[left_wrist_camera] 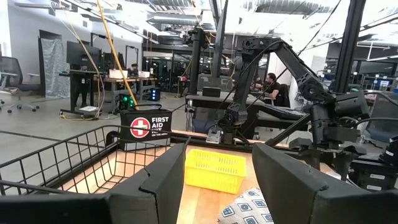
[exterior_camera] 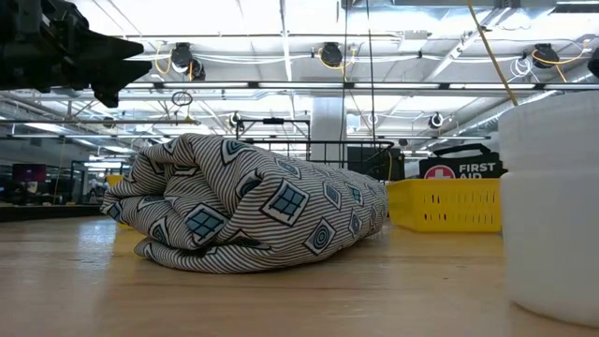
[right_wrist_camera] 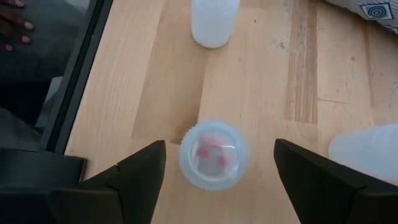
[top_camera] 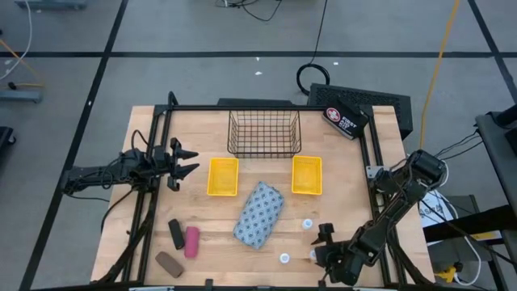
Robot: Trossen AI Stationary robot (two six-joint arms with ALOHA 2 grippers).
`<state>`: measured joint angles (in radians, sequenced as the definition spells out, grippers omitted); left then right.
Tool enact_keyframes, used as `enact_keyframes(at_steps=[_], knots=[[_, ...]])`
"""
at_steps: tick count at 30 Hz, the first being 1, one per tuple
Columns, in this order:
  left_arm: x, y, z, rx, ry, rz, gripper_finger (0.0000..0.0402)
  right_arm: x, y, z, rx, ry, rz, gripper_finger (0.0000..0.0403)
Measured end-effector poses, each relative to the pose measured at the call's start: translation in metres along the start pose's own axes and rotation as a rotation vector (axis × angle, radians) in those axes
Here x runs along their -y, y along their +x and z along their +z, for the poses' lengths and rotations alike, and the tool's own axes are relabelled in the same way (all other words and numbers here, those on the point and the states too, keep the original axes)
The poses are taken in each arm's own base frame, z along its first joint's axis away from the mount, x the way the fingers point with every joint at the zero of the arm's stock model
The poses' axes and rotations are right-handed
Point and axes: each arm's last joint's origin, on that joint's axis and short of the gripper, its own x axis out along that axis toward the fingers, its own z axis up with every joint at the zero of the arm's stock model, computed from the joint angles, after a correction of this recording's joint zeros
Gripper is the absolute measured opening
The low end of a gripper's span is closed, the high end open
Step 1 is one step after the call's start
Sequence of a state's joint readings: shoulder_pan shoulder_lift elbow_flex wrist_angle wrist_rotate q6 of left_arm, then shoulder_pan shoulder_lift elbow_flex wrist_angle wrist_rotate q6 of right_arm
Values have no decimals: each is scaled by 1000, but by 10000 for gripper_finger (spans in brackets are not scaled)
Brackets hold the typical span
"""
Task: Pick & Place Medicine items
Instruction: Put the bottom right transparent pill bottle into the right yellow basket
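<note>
Three white bottles stand upright on the table near its right front corner (top_camera: 308,224) (top_camera: 284,259). My right gripper (right_wrist_camera: 214,165) hangs open over the third bottle (right_wrist_camera: 213,155), fingers pointing down, one on either side of its cap and clear of it. The other two bottles (right_wrist_camera: 214,22) (right_wrist_camera: 367,152) show nearby. The blue-grey patterned pouch (top_camera: 258,214) (exterior_camera: 253,215) lies flat mid-table. Black (top_camera: 175,234), pink (top_camera: 191,242) and brown (top_camera: 169,263) oblong pieces lie at the front left. My left gripper (top_camera: 182,162) (left_wrist_camera: 217,180) waits open above the table's left side.
Two yellow trays (top_camera: 224,176) (top_camera: 307,175) sit behind the pouch, with the dark wire basket (top_camera: 264,133) at the far edge and a first aid case (top_camera: 346,121) at the far right. The table's dark frame rail (right_wrist_camera: 81,81) runs close beside my right gripper.
</note>
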<state>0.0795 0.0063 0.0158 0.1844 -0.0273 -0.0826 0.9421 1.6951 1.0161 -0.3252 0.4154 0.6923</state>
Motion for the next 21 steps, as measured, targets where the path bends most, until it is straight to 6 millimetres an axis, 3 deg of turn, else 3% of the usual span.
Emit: enact_keyframes(at_steps=[21], knots=[[0,0,0,0,0,0,198,1,1,1,-12,-14,18,178]])
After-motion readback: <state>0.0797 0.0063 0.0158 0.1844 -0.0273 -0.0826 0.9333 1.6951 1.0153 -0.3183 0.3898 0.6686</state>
